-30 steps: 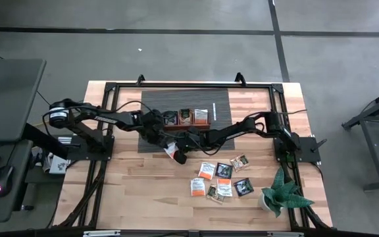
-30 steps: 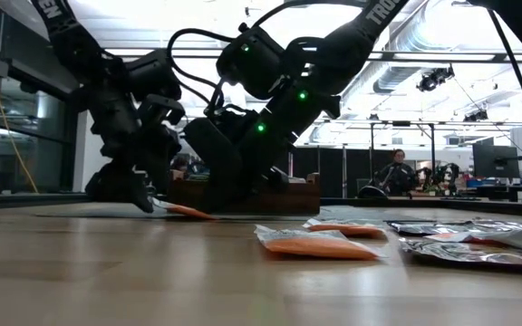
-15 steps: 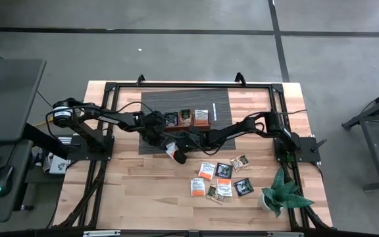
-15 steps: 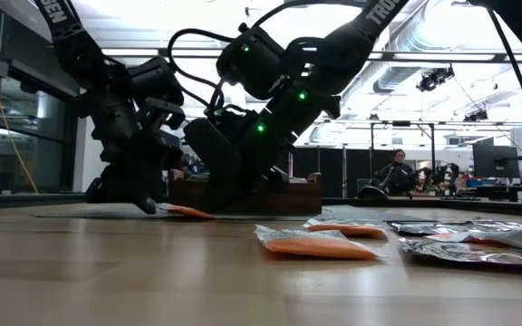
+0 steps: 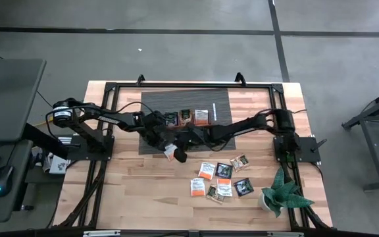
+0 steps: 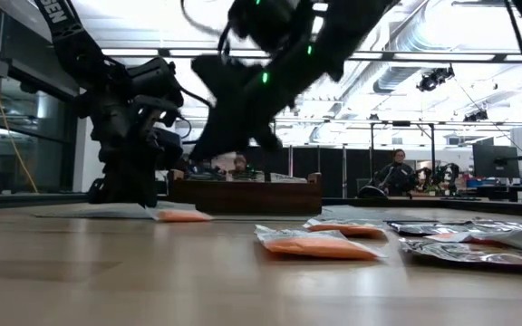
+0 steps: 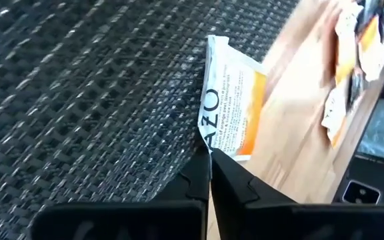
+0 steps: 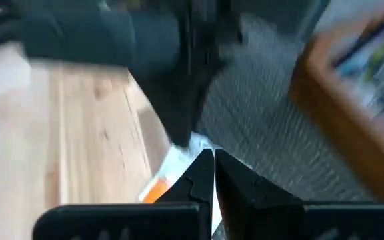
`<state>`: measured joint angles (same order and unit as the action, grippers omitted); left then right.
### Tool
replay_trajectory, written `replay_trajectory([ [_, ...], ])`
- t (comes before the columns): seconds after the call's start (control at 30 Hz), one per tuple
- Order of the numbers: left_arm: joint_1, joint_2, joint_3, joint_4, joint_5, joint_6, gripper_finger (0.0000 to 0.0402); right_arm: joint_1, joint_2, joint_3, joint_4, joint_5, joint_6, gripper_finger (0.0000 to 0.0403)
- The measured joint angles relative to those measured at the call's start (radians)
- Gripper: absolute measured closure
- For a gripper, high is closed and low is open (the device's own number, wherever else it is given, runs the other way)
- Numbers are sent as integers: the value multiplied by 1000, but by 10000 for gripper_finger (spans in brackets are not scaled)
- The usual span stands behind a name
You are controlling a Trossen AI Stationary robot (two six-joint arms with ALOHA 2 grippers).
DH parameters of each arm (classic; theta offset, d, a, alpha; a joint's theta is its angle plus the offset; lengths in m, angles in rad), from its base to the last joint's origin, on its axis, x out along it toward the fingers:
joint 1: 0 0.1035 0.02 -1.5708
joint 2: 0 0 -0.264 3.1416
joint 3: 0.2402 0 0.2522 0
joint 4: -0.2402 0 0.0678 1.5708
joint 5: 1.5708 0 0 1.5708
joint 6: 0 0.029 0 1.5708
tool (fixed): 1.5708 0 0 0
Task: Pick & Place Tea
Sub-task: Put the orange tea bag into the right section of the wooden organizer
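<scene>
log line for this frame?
left gripper: shut on orange sachet at mat edge | right gripper: shut, empty, lifted

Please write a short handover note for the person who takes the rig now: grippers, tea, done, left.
Left gripper: shut on an orange sachet at the mat edge.
Right gripper: shut, empty, raised above that spot.
Tray: sachets in all three compartments.
Loose sachets: about seven on the wood near the plant.
Left: place the held sachet, then the loose ones.
</scene>
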<state>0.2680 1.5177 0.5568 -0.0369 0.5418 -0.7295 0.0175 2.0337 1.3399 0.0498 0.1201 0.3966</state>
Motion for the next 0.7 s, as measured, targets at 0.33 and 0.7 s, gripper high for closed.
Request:
replay_trajectory([
  [0.33,0,-132,63,-45,20,225,401,-35,-175,0,-89,-145,-39,392],
  [0.7,0,-253,326,-444,-259,723,401,-88,-332,0,-128,-127,-49,382],
])
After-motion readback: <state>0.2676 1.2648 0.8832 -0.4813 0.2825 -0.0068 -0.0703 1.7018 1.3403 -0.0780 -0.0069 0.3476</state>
